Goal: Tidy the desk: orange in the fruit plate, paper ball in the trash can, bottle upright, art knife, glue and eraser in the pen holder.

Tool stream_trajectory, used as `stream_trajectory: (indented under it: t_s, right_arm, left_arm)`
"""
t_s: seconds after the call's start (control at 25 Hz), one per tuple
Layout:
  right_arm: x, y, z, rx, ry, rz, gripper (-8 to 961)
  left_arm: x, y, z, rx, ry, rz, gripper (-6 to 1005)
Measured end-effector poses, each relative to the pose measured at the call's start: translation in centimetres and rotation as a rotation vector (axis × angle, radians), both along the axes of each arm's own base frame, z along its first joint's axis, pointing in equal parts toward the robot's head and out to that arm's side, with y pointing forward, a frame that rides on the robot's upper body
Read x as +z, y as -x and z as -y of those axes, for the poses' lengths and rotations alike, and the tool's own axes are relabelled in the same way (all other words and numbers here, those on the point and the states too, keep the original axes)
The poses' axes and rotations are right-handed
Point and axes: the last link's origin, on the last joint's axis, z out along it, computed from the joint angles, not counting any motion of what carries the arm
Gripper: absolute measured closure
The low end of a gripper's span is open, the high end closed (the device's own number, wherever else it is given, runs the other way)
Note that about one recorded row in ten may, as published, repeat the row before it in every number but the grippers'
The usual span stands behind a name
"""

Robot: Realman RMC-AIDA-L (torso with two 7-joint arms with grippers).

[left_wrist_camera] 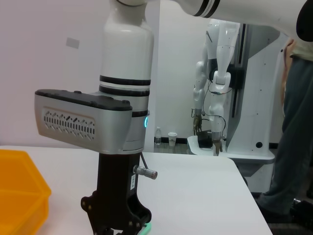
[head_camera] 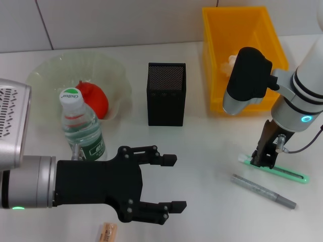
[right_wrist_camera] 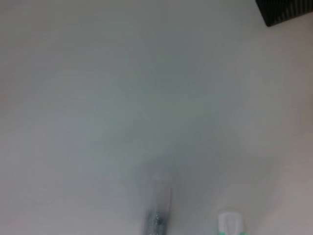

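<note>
My left gripper [head_camera: 176,182] hovers open and empty over the front of the table, just right of the upright bottle [head_camera: 81,128]. The orange [head_camera: 96,98] lies in the fruit plate [head_camera: 45,70]. A paper ball [head_camera: 232,61] sits inside the trash can [head_camera: 242,30]. The pen holder [head_camera: 166,93] stands mid-table. My right gripper [head_camera: 263,159] is down at one end of the green art knife [head_camera: 285,174], which lies flat. A grey glue stick [head_camera: 263,190] lies just in front of it. The eraser [head_camera: 107,233] rests at the front edge.
The left wrist view shows my right arm [left_wrist_camera: 122,122] lowered to the table beside the trash can [left_wrist_camera: 19,196], with a green tip of the art knife [left_wrist_camera: 146,227] at its foot. The right wrist view shows the glue stick [right_wrist_camera: 157,215], the knife's end [right_wrist_camera: 230,225] and the pen holder's corner [right_wrist_camera: 288,10].
</note>
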Motion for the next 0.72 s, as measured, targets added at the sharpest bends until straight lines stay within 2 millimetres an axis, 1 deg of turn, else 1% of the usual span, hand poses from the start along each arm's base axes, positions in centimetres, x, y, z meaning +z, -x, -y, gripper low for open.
stream_trajectory:
  t_s: [0.04,0.28,0.52,0.72]
  right_arm:
    - [0.0,0.0,0.0,-0.001,0.000,0.000,833]
    - [0.0,-0.1,0.0,-0.004,-0.002,0.000,887]
    - [0.1,0.0,0.1,0.000,-0.010,-0.005,889]
    - [1.1,0.9,0.1,0.038,-0.047,-0.024,890]
  left_arm:
    - [0.0,0.0,0.0,0.000,0.000,0.000,185]
    - [0.0,0.0,0.0,-0.001,0.000,0.000,185]
    - [0.0,-0.1,-0.1,-0.002,-0.002,-0.001,185]
    - [-0.1,-0.1,-0.1,-0.002,-0.002,0.000,185]
